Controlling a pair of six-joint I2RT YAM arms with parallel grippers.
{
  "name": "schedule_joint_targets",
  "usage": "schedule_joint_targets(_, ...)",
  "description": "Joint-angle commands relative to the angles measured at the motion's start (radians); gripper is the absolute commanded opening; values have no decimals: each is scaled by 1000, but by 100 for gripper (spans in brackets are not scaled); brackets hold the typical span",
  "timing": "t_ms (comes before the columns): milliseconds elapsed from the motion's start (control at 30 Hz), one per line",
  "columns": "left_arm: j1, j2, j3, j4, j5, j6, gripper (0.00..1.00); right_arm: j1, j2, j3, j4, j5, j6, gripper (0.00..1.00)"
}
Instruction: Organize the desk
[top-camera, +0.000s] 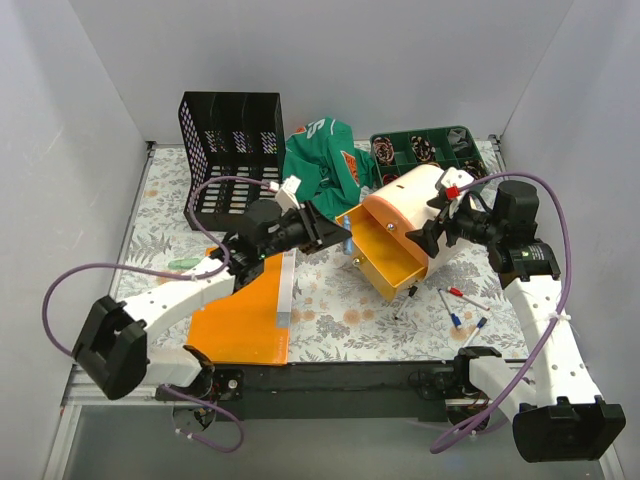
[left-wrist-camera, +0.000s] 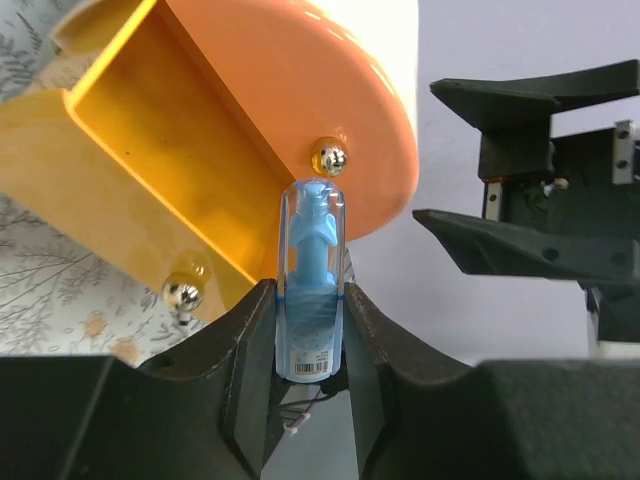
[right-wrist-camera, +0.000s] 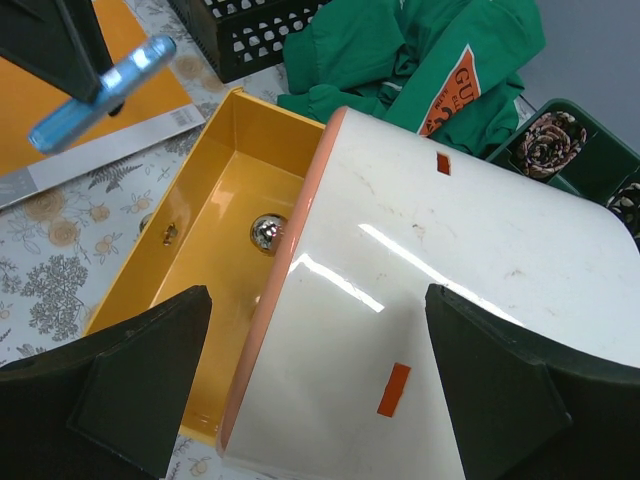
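one blue tube (left-wrist-camera: 312, 240) pinched in left claw (left-wrist-camera: 308, 300); right claw (right-wrist-camera: 318, 300) spread over drawer box (right-wrist-camera: 450, 260).

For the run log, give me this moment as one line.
left end effector: shut on blue tube | blue tube: near open yellow drawer | right end effector: open, by white box | desk: pens loose

You're in a robot lab cell: plain white panels (top-camera: 70, 150) box the desk (top-camera: 340, 300) on its left, far and right edges, with an aluminium rail (top-camera: 70, 385) at the near-left corner.
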Motion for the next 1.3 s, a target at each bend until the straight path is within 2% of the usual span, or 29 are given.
schedule_joint_targets(0, -73, 92, 77, 120, -120, -71, 4, -4, -7, -15, 43, -8, -1, 97)
schedule_joint_targets(100, -108, 165, 126, 118, -152, -70, 7, -4, -7, -16, 46, -3, -2, 97)
schedule_joint_targets(133, -121, 191, 139, 117, -157, -68, 16, -4, -7, -18, 45, -1, -2, 97)
schedule_joint_targets(233, -131, 220, 169, 98, -163, -65, 27, -4, -5, -16, 45, 0, -4, 97)
schedule_joint_targets(267, -133, 235, 177, 97, -160, -65, 33, -4, -4, -20, 45, -3, -4, 97)
schedule_joint_targets(467, -138, 281, 211, 94, -141, -65, 51, -4, -4, -18, 45, -3, -4, 97)
schedule_joint_targets(567, -138, 274, 219, 94, -149, -45, 55, -4, -4, -20, 46, -3, -2, 97)
schedule_joint_targets(700, -138, 164, 205, 46, -221, 44, 59, -4, -4, -18, 43, -8, -4, 97)
schedule_joint_targets(867, -136, -45, 99, -44, -444, 183, 71, -4, -4, -18, 43, -14, -4, 97)
schedule_joint_targets(1000, -113, -241, -7, -167, -623, 211, 97, -4, -2, -18, 42, -18, -2, 97)
schedule_joint_targets(1167, -59, -494, -103, -340, -773, 209, 98, -4, -1, -16, 43, -24, -2, 97)
schedule_joint_targets(1267, -24, -582, -146, -463, -907, 167, 98, -2, 4, -18, 40, -30, -2, 97)
